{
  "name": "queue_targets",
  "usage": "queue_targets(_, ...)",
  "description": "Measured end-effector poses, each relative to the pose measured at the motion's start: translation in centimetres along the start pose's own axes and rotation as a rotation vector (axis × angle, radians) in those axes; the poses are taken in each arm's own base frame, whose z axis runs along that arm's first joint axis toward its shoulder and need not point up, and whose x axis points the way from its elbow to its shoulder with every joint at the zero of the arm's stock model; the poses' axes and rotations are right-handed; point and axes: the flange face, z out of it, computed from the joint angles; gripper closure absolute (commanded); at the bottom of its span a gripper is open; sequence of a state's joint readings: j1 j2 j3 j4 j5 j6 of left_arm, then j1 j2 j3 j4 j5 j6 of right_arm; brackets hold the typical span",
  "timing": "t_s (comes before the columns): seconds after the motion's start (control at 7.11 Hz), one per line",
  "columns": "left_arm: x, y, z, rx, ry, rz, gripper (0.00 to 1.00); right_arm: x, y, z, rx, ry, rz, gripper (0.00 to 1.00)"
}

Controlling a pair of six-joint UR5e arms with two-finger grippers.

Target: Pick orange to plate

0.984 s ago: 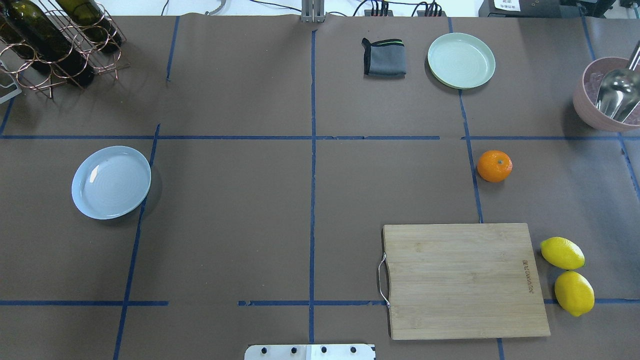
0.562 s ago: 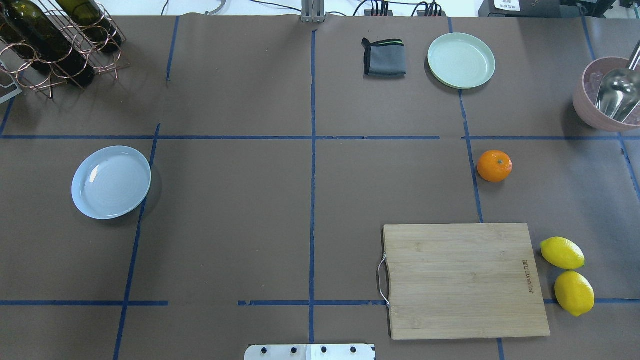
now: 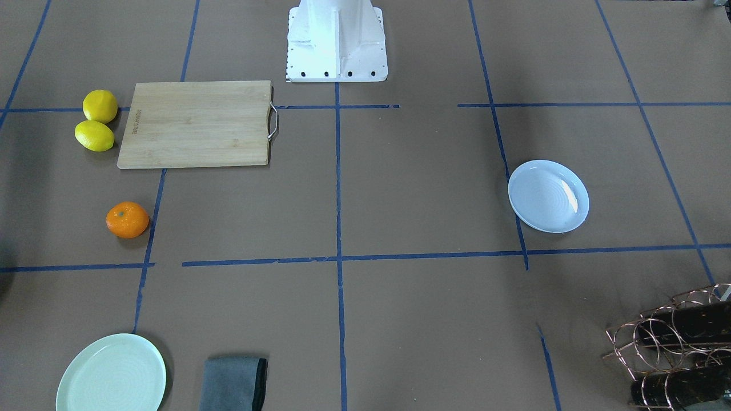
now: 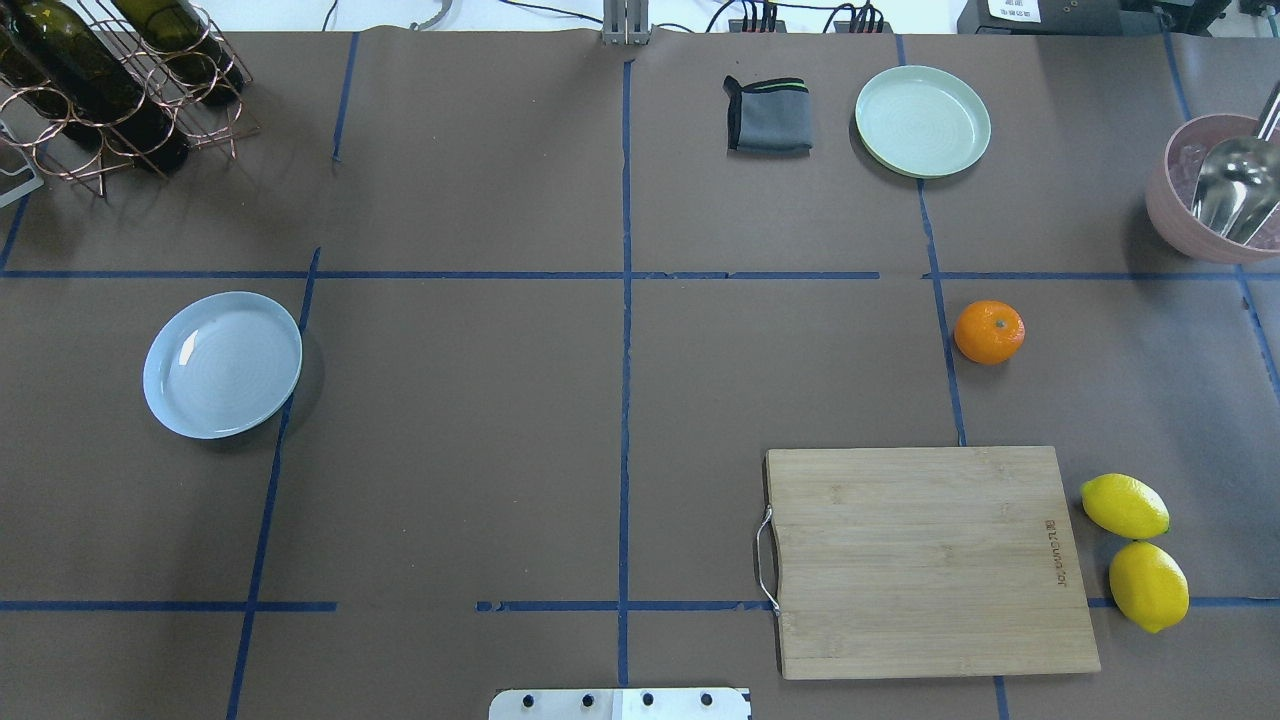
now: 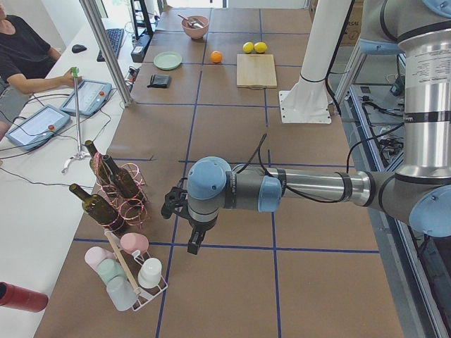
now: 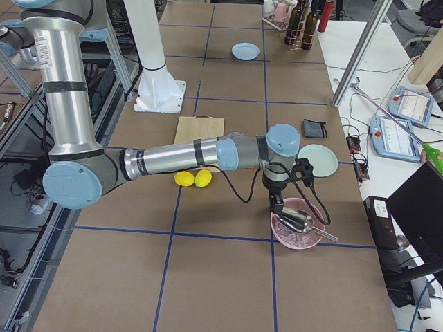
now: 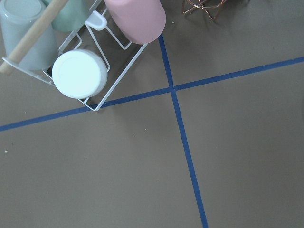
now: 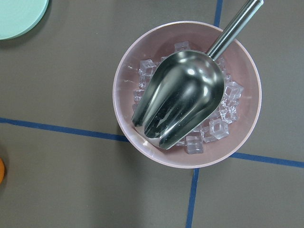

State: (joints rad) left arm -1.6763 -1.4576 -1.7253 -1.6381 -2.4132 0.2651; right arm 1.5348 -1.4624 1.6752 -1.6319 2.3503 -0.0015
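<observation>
Because the orange (image 4: 989, 332) lies on the tabletop (image 4: 450, 450) nearer the mint plate (image 4: 922, 121) than the plate (image 4: 222, 365), you may deliver it wrongly, and I cannot tell whether the left tool (image 5: 192, 245) or right tool (image 6: 277, 205) is apart.

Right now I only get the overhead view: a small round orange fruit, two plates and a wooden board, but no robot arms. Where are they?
Observer: Outside your frame. The right end effector hangs just above the round pink bowl of ice cubes.
Operator: And the other one?
Observer: The left end effector hovers over the brown-papered table, beside a cluster of pastel cups.
Operator: Anyone nearby?
Observer: A person in a black shirt sits across the table from the robot.
</observation>
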Motion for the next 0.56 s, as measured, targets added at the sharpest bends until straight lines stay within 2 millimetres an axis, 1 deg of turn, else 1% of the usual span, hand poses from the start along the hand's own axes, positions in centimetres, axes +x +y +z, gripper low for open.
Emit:
queue_targets(0.14, 0.6, 0.0, 0.5, 0.025, 0.06, 0.019, 0.0, -0.1, 0.1, -0.1, 0.002, -0.001, -0.001, 0.0)
queue_targets(0.28, 1.7, -0.5, 1.5, 0.028, 0.097, 0.055, 0.0, -0.1, 0.3, -0.1, 0.002, -0.003, -0.001, 0.0)
queue_targets(0.42, 3.6, -1.4, 3.3, 0.012, 0.125, 0.09, 0.0, -0.1, 0.6, -0.1, 0.001, -0.005, 0.0, 0.0)
queue_targets(0.56, 6.4, -2.5, 5.6, -0.016, 0.15, 0.083, 0.0, 0.1, 0.9, 0.2, -0.002, -0.006, 0.003, 0.0)
